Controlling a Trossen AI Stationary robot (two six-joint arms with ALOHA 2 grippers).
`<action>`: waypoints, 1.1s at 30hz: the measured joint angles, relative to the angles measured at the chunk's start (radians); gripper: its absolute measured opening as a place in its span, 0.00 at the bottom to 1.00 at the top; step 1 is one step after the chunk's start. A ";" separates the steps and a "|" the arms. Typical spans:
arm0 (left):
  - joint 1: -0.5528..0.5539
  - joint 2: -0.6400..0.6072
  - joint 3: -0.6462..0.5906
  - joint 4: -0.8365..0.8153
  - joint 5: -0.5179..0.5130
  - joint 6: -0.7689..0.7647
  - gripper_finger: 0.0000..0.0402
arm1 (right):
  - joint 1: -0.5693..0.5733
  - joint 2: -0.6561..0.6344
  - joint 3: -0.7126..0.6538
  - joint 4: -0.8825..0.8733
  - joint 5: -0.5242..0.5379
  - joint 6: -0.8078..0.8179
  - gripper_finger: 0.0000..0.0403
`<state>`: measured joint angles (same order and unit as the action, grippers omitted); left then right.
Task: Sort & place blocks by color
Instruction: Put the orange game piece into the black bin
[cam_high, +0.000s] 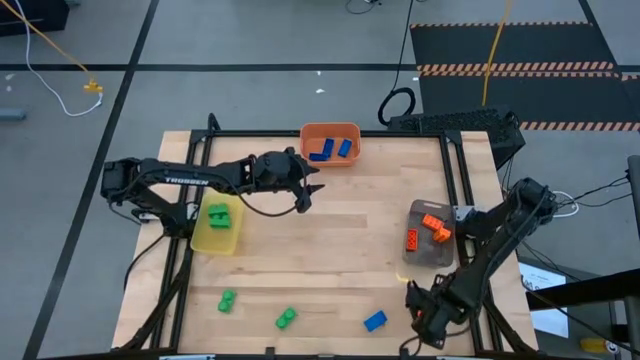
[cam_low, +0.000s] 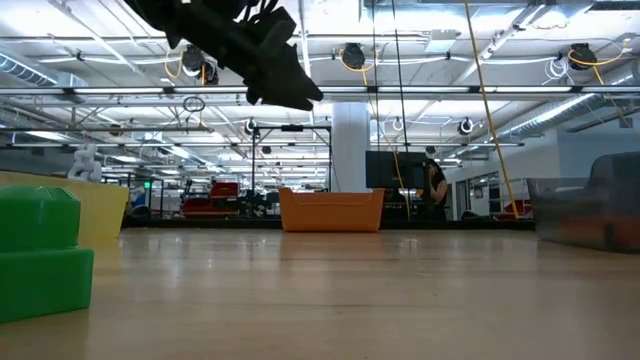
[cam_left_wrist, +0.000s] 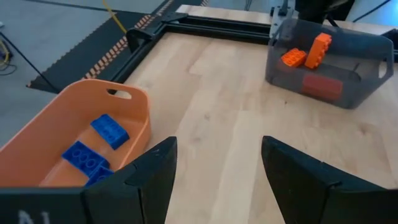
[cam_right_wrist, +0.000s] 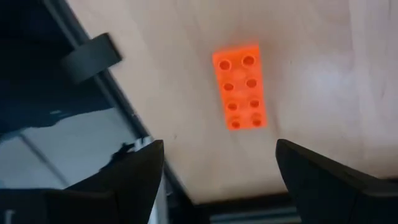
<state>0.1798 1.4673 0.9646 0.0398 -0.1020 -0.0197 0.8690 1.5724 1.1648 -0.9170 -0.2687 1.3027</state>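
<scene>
High view first, reading from the frame's left: our left gripper (cam_high: 308, 195) hangs above the bare wooden table (cam_high: 330, 230) at centre left, jaws parted and holding nothing, between the yellow plastic bin (cam_high: 216, 238) with its green studded brick (cam_high: 218, 213) and the orange plastic bin (cam_high: 330, 132) holding blue bricks (cam_high: 331, 150) at upper centre. Along the lower edge lie two loose green bricks (cam_high: 227, 300) (cam_high: 286, 318) and one loose blue brick (cam_high: 375, 320). At right, the grey translucent bin (cam_high: 430, 255) holds orange bricks (cam_high: 434, 227). Our right gripper (cam_high: 428, 318) sits at lower right, jaws wide and empty. Its wrist view shows a flat orange eight-stud brick (cam_right_wrist: 240, 86) on the wood ahead of the fingers, centred between them, its long axis pointing away from the gripper. We judge the right arm nearer; the jaws would close on the brick's long sides.
</scene>
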 joint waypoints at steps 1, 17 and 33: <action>0.002 0.000 0.000 0.001 0.000 0.002 0.58 | 0.010 0.011 0.000 0.001 0.020 -0.009 0.74; 0.009 0.000 0.000 -0.015 0.000 0.024 0.58 | 0.053 0.174 -0.001 -0.019 0.113 -0.111 0.74; -0.053 0.000 -0.001 -0.072 -0.001 -0.026 0.58 | 0.056 0.242 0.001 -0.005 0.142 -0.221 0.44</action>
<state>0.1270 1.4673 0.9638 -0.0322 -0.1032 -0.0460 0.9249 1.8145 1.1656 -0.9216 -0.1264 1.0815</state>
